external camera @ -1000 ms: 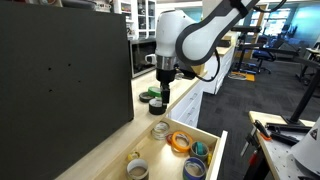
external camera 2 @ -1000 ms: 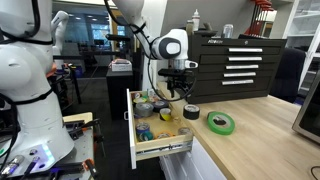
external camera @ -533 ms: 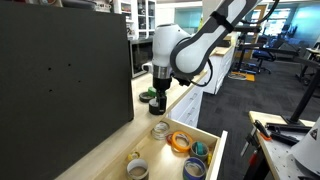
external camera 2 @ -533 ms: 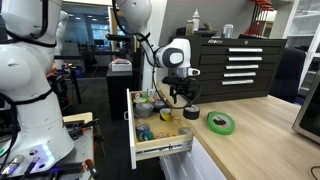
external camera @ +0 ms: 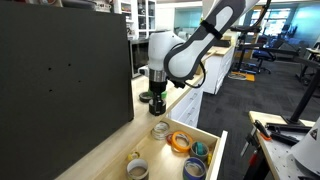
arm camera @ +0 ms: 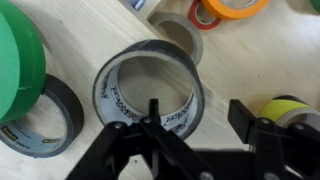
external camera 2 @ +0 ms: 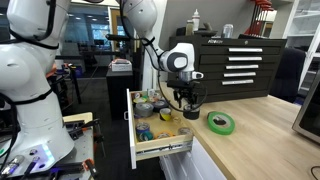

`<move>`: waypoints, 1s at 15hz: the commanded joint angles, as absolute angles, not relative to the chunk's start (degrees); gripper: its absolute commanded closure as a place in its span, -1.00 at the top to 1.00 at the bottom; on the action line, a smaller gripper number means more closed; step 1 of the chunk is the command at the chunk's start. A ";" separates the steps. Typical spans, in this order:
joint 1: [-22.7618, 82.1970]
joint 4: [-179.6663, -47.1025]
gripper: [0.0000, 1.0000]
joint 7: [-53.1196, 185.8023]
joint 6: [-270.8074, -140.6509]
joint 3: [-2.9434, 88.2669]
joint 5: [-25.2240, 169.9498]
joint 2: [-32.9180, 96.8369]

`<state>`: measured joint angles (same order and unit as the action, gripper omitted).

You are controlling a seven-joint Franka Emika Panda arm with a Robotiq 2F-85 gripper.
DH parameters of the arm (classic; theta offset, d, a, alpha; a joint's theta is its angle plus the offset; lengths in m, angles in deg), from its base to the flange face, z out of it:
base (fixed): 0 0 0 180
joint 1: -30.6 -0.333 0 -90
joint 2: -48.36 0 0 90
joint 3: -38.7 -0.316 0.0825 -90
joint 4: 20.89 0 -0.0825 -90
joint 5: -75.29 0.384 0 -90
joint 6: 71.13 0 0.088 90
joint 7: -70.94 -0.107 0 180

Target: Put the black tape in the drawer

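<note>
You are lowering and closing the hand (arm camera: 197, 118) over the black tape (arm camera: 112, 70), one finger (arm camera: 152, 112) over its hole and the other outside its wall. The roll is lying flat on the tabletop (arm camera: 75, 35), just beside a green roll (arm camera: 15, 60) and near the open drawer (external camera 2: 163, 150).

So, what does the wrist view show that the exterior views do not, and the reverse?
Only the wrist view: print inside the black tape, one finger of the open gripper over its hole, the other outside its wall. Only an exterior view: the whole arm and the white front of the drawer. Both: tape, green roll, gripper low over the tape, open drawer.
</note>
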<state>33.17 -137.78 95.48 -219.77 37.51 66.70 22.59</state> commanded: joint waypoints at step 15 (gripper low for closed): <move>35.62 -158.98 -0.92 98.61 -218.79 35.69 68.85 45.49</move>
